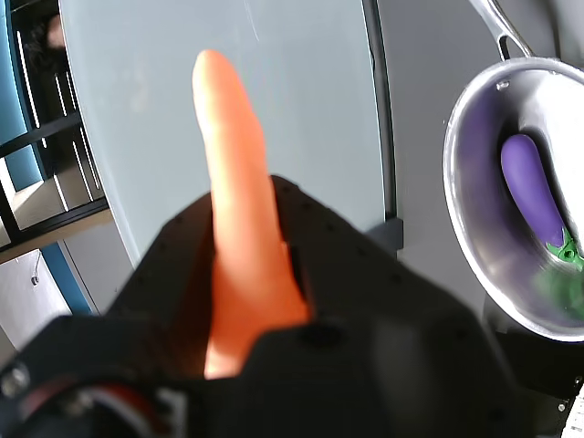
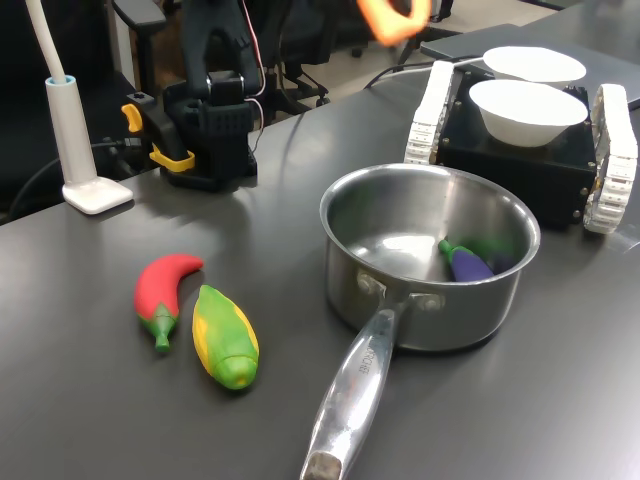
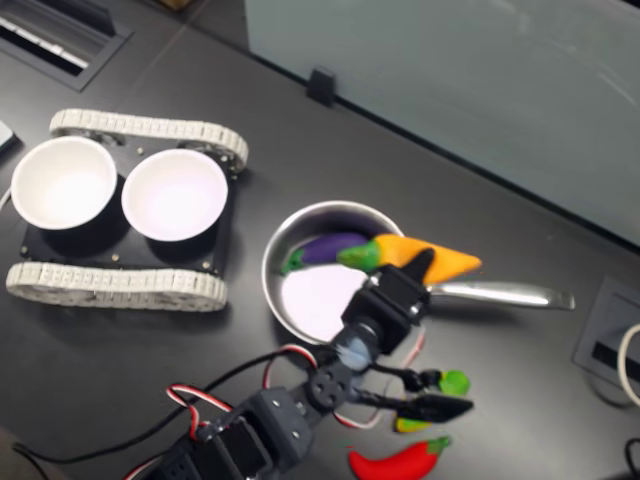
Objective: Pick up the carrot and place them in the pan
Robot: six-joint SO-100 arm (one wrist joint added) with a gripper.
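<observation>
My gripper (image 1: 251,301) is shut on the orange carrot (image 1: 233,173), whose tapered tip sticks out past the black jaws. In the second exterior view the gripper (image 3: 408,278) holds the carrot (image 3: 445,260) in the air, roughly level, over the pan's rim where the handle joins. The first exterior view shows only a blurred orange piece of the carrot (image 2: 393,18) at its top edge. The steel pan (image 2: 440,310) (image 3: 315,295) (image 1: 479,219) stands on the dark table, with a purple toy eggplant (image 1: 532,187) (image 2: 467,265) (image 3: 330,247) lying inside.
A red chili (image 2: 163,285) and a yellow-green corn (image 2: 224,335) lie at the first exterior view's left. Two white bowls (image 2: 527,108) sit on a black tracked base (image 3: 120,285) beyond the pan. The arm's base (image 2: 205,120) and a white lamp (image 2: 70,130) stand at the back.
</observation>
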